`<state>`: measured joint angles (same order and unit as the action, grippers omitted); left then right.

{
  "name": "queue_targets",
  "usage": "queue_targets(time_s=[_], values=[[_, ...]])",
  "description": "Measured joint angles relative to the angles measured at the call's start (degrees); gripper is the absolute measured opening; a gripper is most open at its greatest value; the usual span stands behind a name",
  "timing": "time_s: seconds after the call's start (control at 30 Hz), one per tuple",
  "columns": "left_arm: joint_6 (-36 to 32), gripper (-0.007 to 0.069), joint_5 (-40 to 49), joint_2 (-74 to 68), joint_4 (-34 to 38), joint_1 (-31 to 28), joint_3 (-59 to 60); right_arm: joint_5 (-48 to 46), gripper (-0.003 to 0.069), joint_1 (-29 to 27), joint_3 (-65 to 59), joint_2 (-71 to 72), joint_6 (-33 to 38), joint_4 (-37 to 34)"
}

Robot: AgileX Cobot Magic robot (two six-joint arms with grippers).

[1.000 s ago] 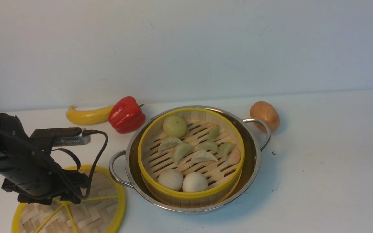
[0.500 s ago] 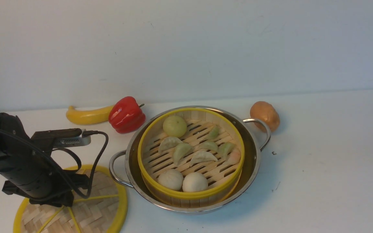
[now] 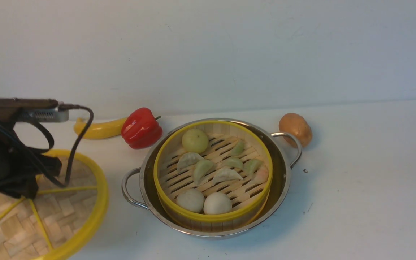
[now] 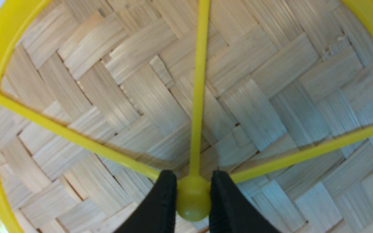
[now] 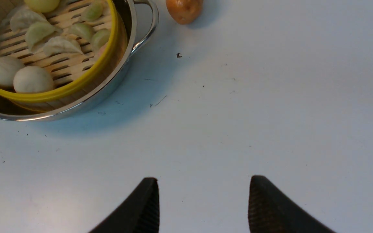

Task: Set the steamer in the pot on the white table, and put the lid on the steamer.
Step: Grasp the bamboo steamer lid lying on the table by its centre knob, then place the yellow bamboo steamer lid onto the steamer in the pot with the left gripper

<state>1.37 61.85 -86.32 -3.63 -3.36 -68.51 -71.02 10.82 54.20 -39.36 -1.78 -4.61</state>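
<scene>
The steamer [image 3: 213, 169], a bamboo basket with a yellow rim holding dumplings and buns, sits inside the steel pot [image 3: 284, 180] on the white table [image 3: 367, 180]. My left gripper [image 4: 193, 174] is shut on the yellow central hub [image 4: 193, 199] of the woven lid [image 4: 254, 113]. In the front view the lid [image 3: 60, 213] hangs under my left gripper [image 3: 27, 196] at the left edge, left of the pot and partly cut off. My right gripper [image 5: 204, 179] is open and empty above bare table, with the steamer [image 5: 44, 48] and pot [image 5: 131, 35] off to one side.
A red pepper [image 3: 141, 128] and a yellow banana [image 3: 98, 130] lie behind the pot's left side. A brown potato [image 3: 295, 129] lies by the pot's right handle and shows in the right wrist view [image 5: 184, 9]. A pale wall stands behind.
My left gripper has risen and shifted left with the lid held by its hub. The lid now looks larger and higher in view. Pot and steamer have not moved.
</scene>
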Motion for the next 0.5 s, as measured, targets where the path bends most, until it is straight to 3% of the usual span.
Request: queue_targets(time_s=[0.23,0.5], values=[[-3.9,0.0114,2.5,0.8,5.9,4.9,-10.2,0.0,0.0375,0.0,0.0,0.0,0.0,-0.1],[-4.5,0.0114,0.9,-7.6,6.7,21.6,-22.1,0.0,0.0375,0.0,0.0,0.0,0.0,-2.9]])
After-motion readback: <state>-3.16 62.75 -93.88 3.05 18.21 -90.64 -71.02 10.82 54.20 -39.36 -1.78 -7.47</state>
